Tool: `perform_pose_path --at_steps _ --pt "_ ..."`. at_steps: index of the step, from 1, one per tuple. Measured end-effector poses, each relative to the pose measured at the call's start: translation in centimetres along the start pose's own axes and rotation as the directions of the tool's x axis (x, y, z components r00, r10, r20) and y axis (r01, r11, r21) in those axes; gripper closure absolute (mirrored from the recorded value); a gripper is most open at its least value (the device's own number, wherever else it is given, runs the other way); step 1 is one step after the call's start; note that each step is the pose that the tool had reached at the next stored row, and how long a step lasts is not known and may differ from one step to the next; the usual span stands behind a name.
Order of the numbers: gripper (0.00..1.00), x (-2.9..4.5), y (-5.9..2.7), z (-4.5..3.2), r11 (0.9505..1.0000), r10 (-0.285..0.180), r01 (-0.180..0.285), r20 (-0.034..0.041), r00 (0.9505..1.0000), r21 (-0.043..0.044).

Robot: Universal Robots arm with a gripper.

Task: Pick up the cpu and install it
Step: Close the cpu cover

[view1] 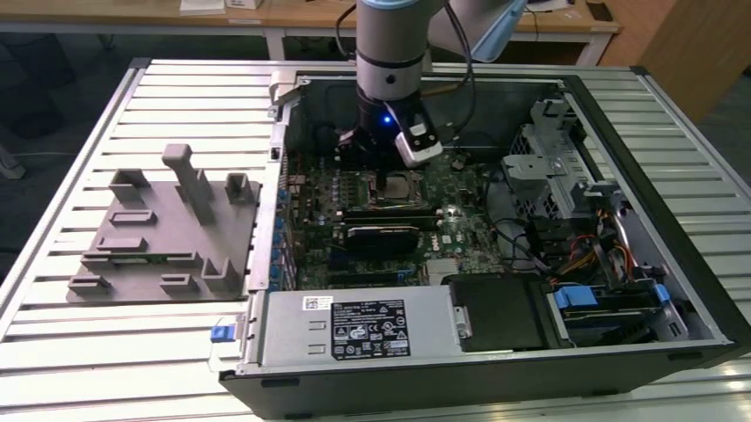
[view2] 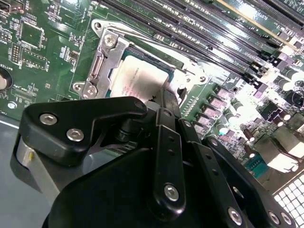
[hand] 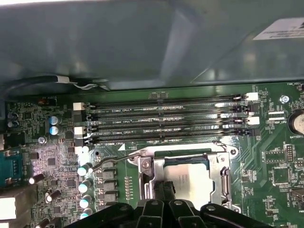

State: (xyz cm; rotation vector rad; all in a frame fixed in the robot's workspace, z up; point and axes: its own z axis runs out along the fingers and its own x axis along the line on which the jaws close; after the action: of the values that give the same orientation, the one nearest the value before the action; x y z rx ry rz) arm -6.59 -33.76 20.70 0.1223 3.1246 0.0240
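Black-fingered, the hand (hand: 164, 186) hangs inside the open computer case (view1: 657, 176) that lies on the slatted metal surface (view1: 176, 97). It is right over the socket frame (hand: 223, 175) on the green motherboard (hand: 270, 156). In both wrist views its fingers (view2: 168, 102) are drawn close together with a thin slit between them, clenched on nothing. Their tips are at the near edge of the cpu (hand: 187, 178); whether they touch it I cannot tell. Lying flat in the socket, silver top up, the cpu is square, with no long axis. Its edges run parallel to the frame and to the memory slots (hand: 166, 118) beside it.
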Motion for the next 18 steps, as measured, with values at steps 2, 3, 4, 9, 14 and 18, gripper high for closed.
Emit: perform_pose_path --at_steps 2,3,4,9,14,18 --pt "0.89 0.04 -0.01 0.1 1.0 0.0 0.0 -0.0001 1.0 0.0001" --pt "0.89 0.07 -0.01 0.14 1.0 0.0 0.0 -0.0001 1.0 0.0001" --pt "0.89 0.11 -0.02 0.16 1.0 0.0 0.0 -0.0002 1.0 0.0002" --pt "0.89 0.5 -0.05 0.26 1.0 0.0 0.0 -0.0001 1.0 -0.0005" --pt "0.89 0.71 -0.07 0.43 1.0 0.0 0.0 -0.0002 1.0 -0.0015" --pt "0.89 0.75 -0.08 0.61 1.0 0.0 0.0 -0.0003 1.0 -0.0022"
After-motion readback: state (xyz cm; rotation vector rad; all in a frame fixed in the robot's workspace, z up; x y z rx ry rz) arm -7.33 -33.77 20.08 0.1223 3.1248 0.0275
